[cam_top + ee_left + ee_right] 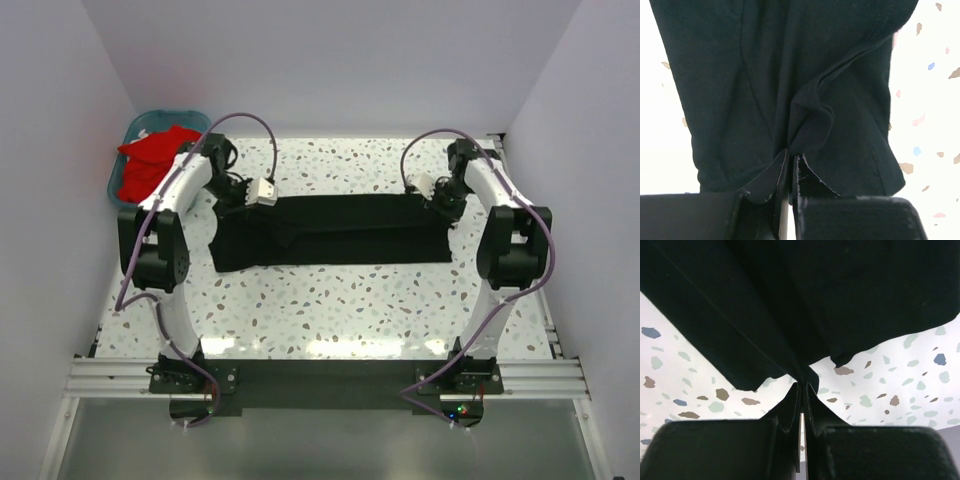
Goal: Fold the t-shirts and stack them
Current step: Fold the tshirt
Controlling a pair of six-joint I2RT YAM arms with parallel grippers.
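The black t-shirt [330, 232] lies as a long folded band across the middle of the table. My left gripper [240, 202] is at its left end and is shut on a bunched fold of the black cloth [810, 125]; its jaws [791, 156] stand almost together. At the band's right end, my right gripper [447, 205] is also shut, pinching an edge of the same shirt [805, 300] just above the tabletop, with the tips [803, 386] pressed on the cloth. Red t-shirts [150, 165] are heaped at the back left.
The red shirts lie in a teal plastic basket [150, 118] in the far left corner, close behind my left arm. White walls enclose the speckled table [330, 300] on three sides. Both arm bases sit on the rail at the near edge.
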